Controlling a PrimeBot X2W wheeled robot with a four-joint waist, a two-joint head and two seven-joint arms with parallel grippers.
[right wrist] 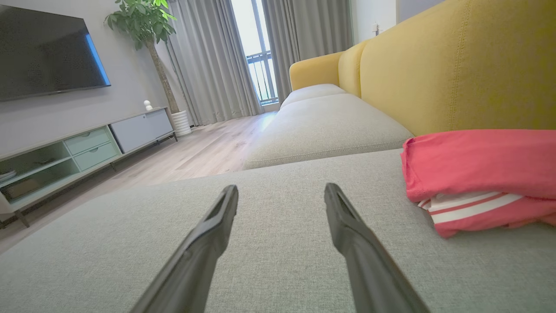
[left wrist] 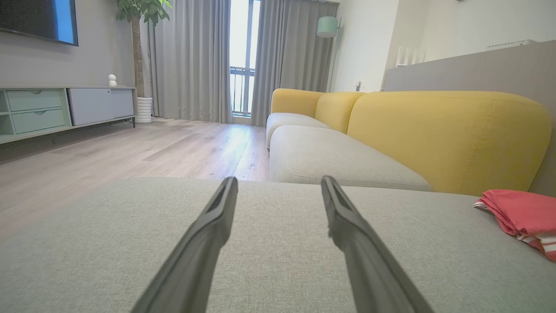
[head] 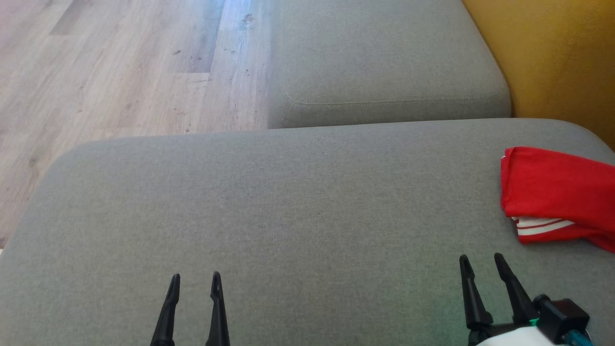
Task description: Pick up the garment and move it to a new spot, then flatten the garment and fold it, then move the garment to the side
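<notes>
Your left gripper [head: 196, 276] is over the near part of the grey seat cushion [head: 288, 192], at the lower left of the head view. Its two dark fingers are spread wide with nothing between them. Your right gripper [head: 481, 257] is at the lower right over the same cushion. Its fingers are likewise parted wide and empty, with the tips pointing up and slightly left. Neither gripper touches the garment.

The garment [head: 552, 192], a red piece with white stripes along one edge, lies in a compact folded bundle at the right side of that cushion, near the yellow backrest [head: 557, 53]. It is ahead and to the right of your right gripper, near it but apart. From your left gripper it is well apart, across a bare stretch of cushion. In the right wrist view you see it to the right of the fingers, with the striped edge showing under the red top layer and resting on the seat fabric.

Beyond the near cushion a second grey cushion [head: 384, 57] runs on beside the backrest, and pale wood floor [head: 120, 72] lies to the left. Your wrist views look down the room to grey curtains [left wrist: 191, 61] at a bright window, a potted plant [right wrist: 143, 21], a dark television [right wrist: 43, 52] on the wall and a low cabinet [left wrist: 43, 108] beneath it.
</notes>
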